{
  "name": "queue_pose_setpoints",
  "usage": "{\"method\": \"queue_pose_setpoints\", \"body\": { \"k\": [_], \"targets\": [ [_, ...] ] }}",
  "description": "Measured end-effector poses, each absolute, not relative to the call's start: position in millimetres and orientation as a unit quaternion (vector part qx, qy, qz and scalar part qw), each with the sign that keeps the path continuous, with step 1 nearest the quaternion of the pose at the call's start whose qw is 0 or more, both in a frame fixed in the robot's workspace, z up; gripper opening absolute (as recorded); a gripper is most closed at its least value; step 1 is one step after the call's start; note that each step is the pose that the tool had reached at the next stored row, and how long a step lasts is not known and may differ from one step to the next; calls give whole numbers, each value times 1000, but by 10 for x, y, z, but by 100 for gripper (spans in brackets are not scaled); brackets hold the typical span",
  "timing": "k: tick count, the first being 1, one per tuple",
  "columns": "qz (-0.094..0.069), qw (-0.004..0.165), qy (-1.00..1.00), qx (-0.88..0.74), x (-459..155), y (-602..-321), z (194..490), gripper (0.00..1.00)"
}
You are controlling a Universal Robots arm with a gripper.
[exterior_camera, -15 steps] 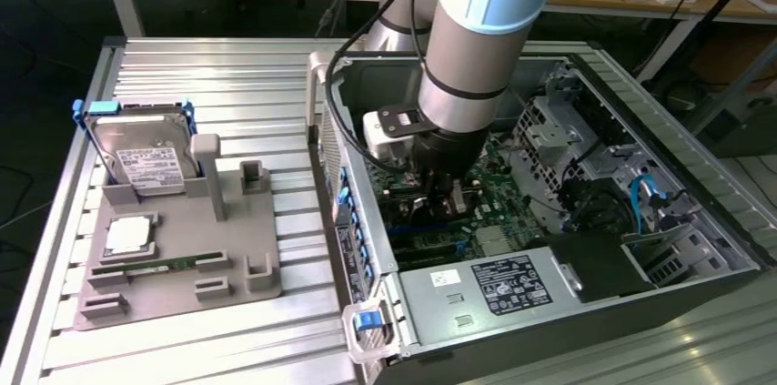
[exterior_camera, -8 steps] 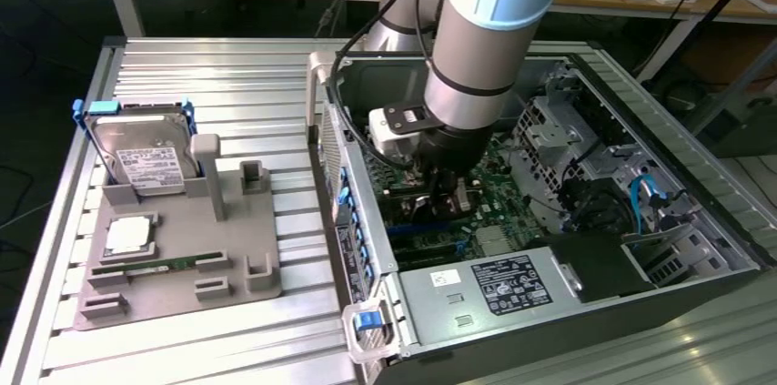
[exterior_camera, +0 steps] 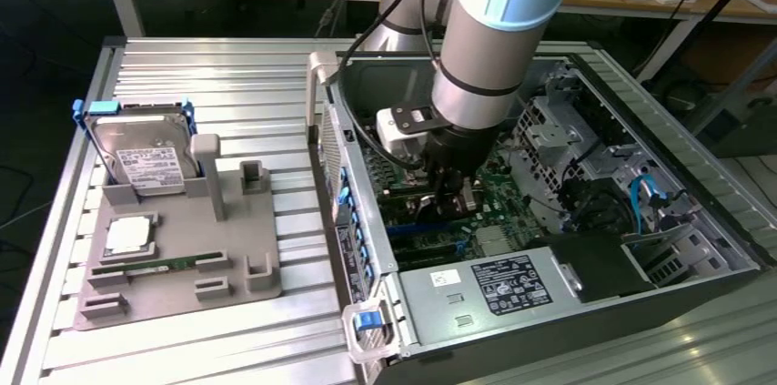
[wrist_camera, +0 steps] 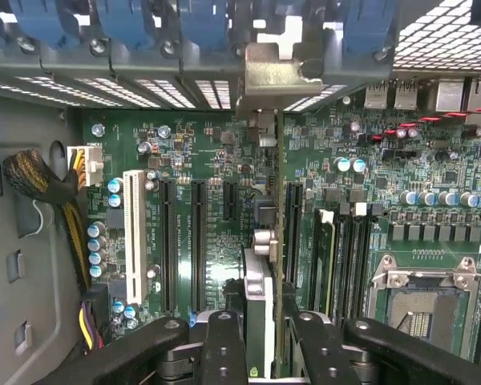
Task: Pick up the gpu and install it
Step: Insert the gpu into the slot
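Note:
Inside the open computer case (exterior_camera: 680,176), my gripper (exterior_camera: 445,194) reaches down toward the green motherboard (exterior_camera: 510,221). The wrist view has the gripper (wrist_camera: 268,353) shut on the gpu (wrist_camera: 256,277), with one black finger on each side of it. The card is seen edge-on, standing upright over the motherboard (wrist_camera: 216,144). It lies beside a long black slot (wrist_camera: 294,233). Its metal bracket (wrist_camera: 276,72) reaches the case's rear wall with the blue clips. Whether the card's edge sits in a slot is hidden.
A white slot (wrist_camera: 134,233) and black slots (wrist_camera: 170,241) lie beside the card, and a processor socket (wrist_camera: 421,297) on its other side. Braided cables (wrist_camera: 40,180) hang at the case wall. Outside the case, a grey fixture (exterior_camera: 231,267) holds a hard drive (exterior_camera: 146,153) and a memory stick (exterior_camera: 164,267).

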State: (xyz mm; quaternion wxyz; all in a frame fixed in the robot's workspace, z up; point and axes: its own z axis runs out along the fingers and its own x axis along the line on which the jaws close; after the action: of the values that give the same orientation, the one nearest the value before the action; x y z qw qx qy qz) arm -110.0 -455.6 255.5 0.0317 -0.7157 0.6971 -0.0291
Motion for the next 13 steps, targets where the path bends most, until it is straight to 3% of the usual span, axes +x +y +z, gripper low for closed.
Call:
{"method": "queue_pose_setpoints", "body": {
  "k": [13],
  "targets": [
    [-29, 32, 699, -714, -1112, -4556, 2552, 27]
  ]
}}
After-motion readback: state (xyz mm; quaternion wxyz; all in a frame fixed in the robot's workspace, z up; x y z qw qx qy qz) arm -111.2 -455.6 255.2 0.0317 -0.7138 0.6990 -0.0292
